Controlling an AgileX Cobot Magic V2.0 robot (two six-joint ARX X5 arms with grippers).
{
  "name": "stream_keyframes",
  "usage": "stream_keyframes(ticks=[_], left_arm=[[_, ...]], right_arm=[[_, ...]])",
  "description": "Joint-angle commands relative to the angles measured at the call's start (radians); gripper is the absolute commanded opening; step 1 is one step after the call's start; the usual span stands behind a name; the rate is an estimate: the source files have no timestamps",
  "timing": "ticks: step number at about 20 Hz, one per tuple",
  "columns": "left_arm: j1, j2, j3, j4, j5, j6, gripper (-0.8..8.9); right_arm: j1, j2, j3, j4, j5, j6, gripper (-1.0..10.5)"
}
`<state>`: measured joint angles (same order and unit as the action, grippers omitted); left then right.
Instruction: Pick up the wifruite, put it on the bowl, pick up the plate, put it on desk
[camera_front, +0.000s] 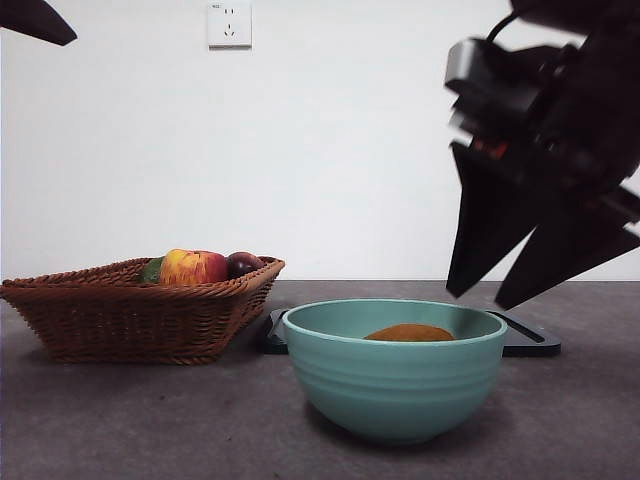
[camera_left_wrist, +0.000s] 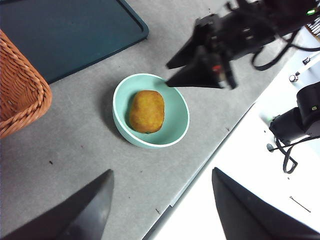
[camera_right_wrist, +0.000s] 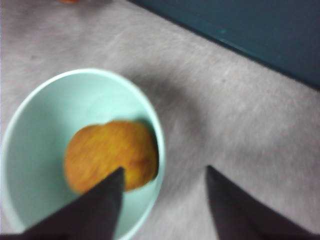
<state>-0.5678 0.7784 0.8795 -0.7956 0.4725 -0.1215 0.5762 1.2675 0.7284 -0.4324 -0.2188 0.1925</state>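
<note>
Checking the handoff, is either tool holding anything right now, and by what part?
Nothing is held. The right tool hangs open above the bowl, the fruit lies loose inside it, and the left tool is open and empty.

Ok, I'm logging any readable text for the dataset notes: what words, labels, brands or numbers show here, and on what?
No text can be read.
Wall socket: a tiny dark mark at its top left corner, too small to read.
Bowl, wifruite, basket, tray: no lettering visible.
</note>
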Motion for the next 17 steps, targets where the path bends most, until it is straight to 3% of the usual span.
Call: stream_keyframes(ticks=[1, 8, 12, 17], left_arm=[[-0.006, 0.005, 0.006, 0.010, 0.003, 0.005, 3.12], [-0.006, 0.005, 0.006, 0.010, 0.003, 0.008, 3.12], [-0.006, 0.005, 0.006, 0.010, 0.003, 0.008, 3.12], [-0.006, 0.005, 0.006, 0.011, 0.003, 0.009, 3.12]], right_arm=[[0.012, 0.043, 0.008, 0.045, 0.011, 0.018, 2.0], [0.020, 0.117, 0.008, 0.104, 0.013, 0.017, 1.4], [0.020, 0.125, 0.008, 0.121, 0.014, 0.017, 0.1], [0.020, 0.124, 0.008, 0.128, 0.010, 0.016, 0.1]])
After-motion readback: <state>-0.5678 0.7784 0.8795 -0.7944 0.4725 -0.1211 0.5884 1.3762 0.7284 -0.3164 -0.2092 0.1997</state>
